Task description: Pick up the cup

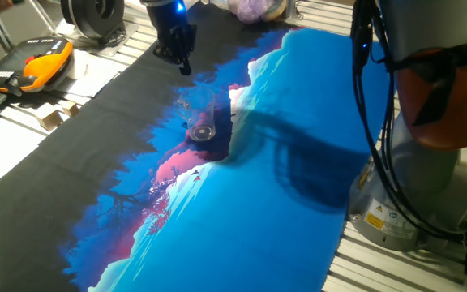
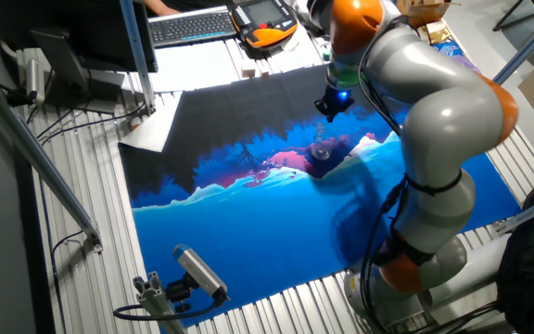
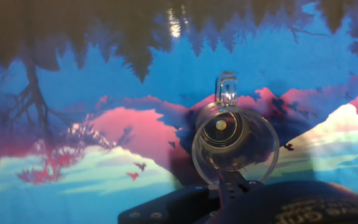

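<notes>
Nearest your hand camera, the cup (image 3: 235, 142) stands upright on the printed cloth (image 3: 104, 93) covering the tabletop (image 1: 39, 105). Your fingers (image 1: 178, 50) hang above and apart from it; they're closed.

There was 1 cup (image 1: 202, 120), clear, standing on 1 printed cloth (image 1: 298, 162) spread over 1 slatted counter (image 2: 82, 250). 1 robot arm (image 2: 434, 121) carried 1 gripper (image 1: 177, 49). At the counter's edge lay 1 orange handheld pendant (image 1: 43, 65), 1 keyboard (image 2: 193, 25) and 1 small cardboard box (image 1: 55, 116). 1 camera on a stand (image 2: 197, 274) stood near the cloth. 1 dark fan-like unit (image 1: 92, 16) sat behind the pendant.
</notes>
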